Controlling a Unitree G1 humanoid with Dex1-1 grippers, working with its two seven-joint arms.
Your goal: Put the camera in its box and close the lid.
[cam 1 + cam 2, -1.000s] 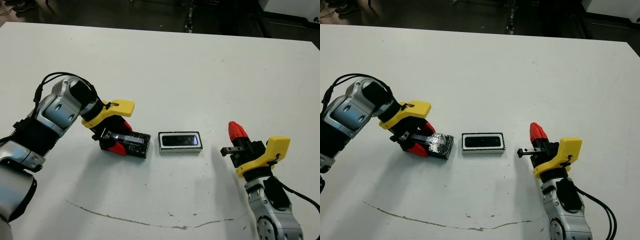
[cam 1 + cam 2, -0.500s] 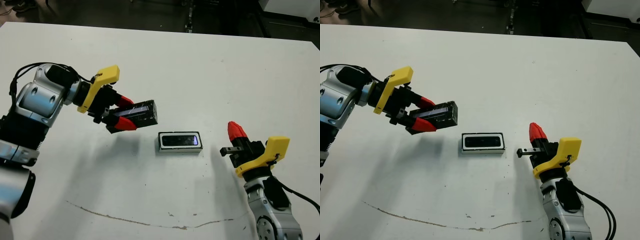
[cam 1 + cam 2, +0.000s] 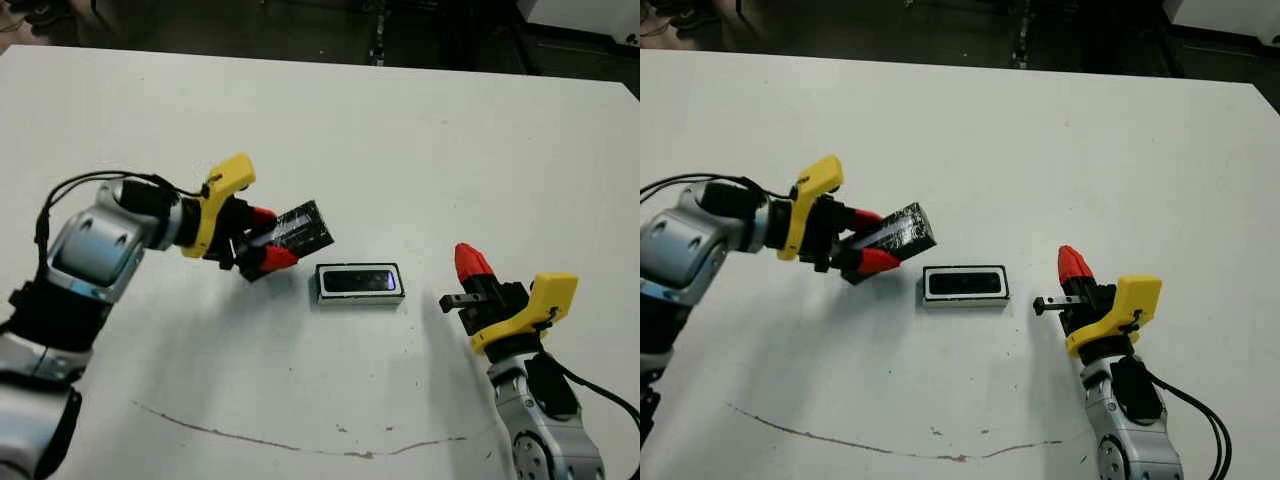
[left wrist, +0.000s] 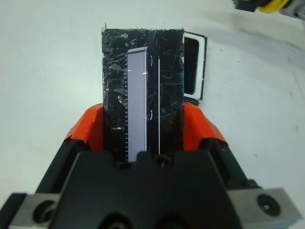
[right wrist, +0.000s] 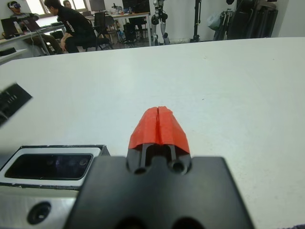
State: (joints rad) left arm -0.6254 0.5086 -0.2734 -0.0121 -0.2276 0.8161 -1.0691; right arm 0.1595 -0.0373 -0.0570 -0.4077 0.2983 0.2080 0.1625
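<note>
Lid point(image 3: 303, 227) is pinched tilted by the left gripper point(image 3: 268, 238), so it could get seated crooked on the box point(image 3: 360, 283), right gripper point(image 3: 471, 264) pressed together.

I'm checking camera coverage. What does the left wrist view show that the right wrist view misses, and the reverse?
Only the left wrist view shows the left claw clamped on the shiny black rectangular lid and its pale lavender strip. Only the right wrist view shows the right claw shut on nothing, and seated people far beyond the table. Both show the white-lined box holding the flat black camera on the white table.
</note>
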